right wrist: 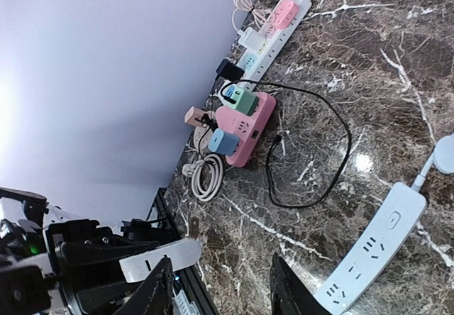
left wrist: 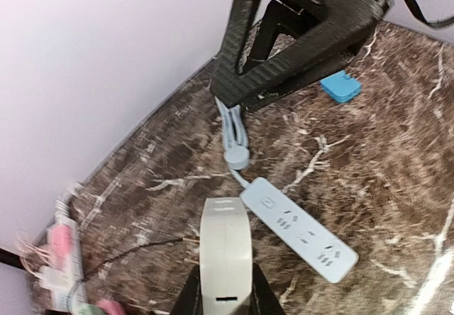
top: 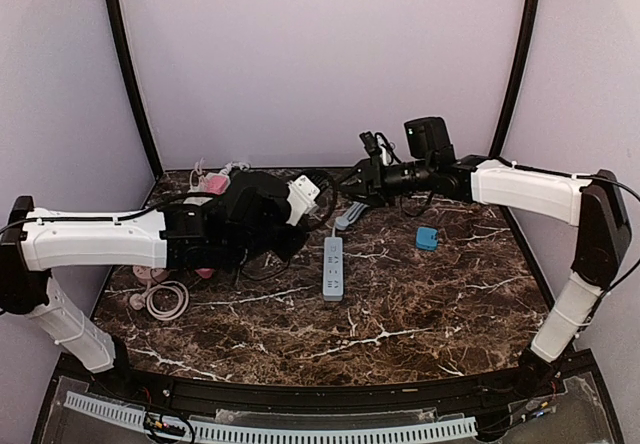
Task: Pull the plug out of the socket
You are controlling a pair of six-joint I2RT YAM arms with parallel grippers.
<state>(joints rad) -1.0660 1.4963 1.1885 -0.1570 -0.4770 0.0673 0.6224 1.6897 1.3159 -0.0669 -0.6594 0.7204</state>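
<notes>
My left gripper [top: 292, 204] is shut on a white plug adapter [top: 304, 195] and holds it above the table. In the left wrist view the adapter [left wrist: 225, 247] sits between my fingers [left wrist: 190, 295], its two metal prongs bare and pointing left. The pale blue power strip [top: 333, 267] lies flat on the marble, its sockets empty; it also shows in the left wrist view [left wrist: 301, 228] and the right wrist view [right wrist: 372, 252]. My right gripper [top: 357, 184] hovers over the strip's cable end, open and empty [right wrist: 223, 294].
A small blue plug [top: 427, 238] lies to the right of the strip. A pink power strip [right wrist: 245, 127] with blue and green plugs, a long white strip [right wrist: 275, 25], a black cable [right wrist: 312, 152] and a coiled white cable [top: 166, 299] lie at the left.
</notes>
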